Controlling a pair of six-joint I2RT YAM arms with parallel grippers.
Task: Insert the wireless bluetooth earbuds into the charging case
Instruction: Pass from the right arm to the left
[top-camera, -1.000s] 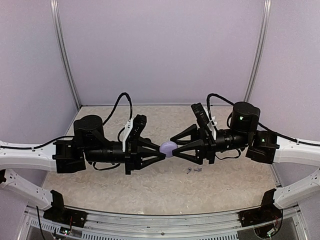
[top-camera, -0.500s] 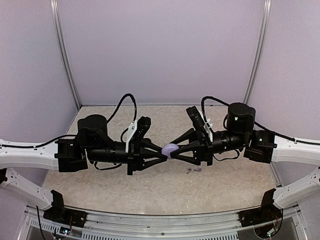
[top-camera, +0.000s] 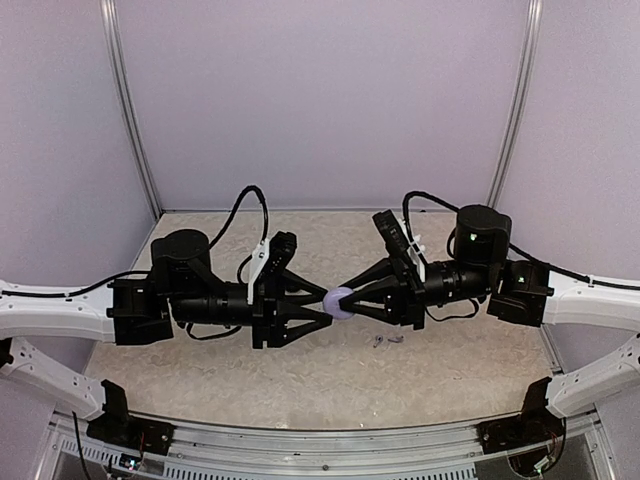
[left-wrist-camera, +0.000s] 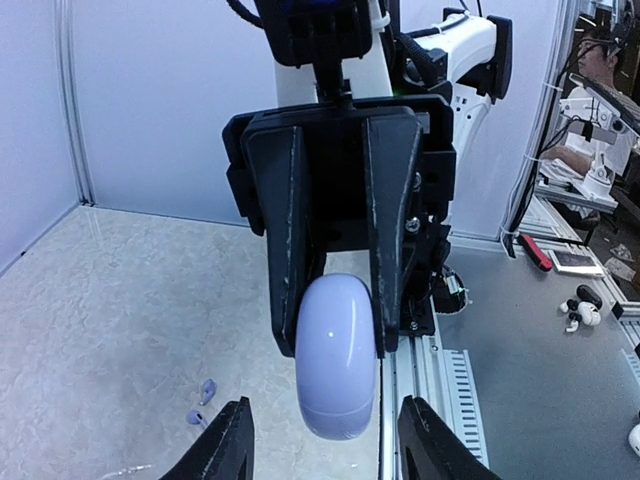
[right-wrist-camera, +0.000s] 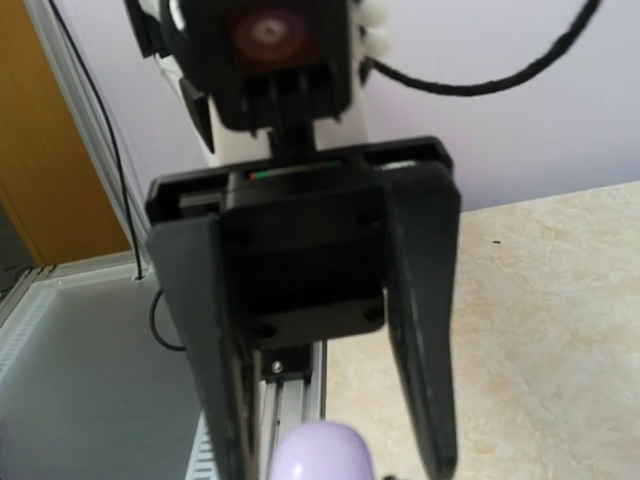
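Charging case (top-camera: 340, 300): one small round pale-lavender plastic puck, held in the air above the middle of the table, right where the two grippers meet tip to tip.
Case lid: looks closed. The left wrist view shows the puck edge-on as a smooth oval, though no seam can be made out from there.
Right gripper (top-camera: 351, 300): one black two-finger gripper. Its fingers are pinched onto the puck from both sides, with the pads pressed flat against its faces, which is plain in the left wrist view.
Left gripper (top-camera: 328, 306): one black two-finger gripper facing the other. Its fingers are spread, one on each side of the puck with a gap to it, and they grip nothing.
Earbuds (left-wrist-camera: 207, 390): two tiny pale lavender-white pieces with short stems. They lie just beside each other on the table, nearer the front edge than the puck and on the right arm's side. Both are outside the case and apart from both grippers.
Tabletop (top-camera: 450, 370): one beige speckled surface.
Right wrist view: blurred. Only the top of the puck shows at the bottom edge, with the left gripper's parted fingers behind it.
Count: one case, two earbuds, two grippers.
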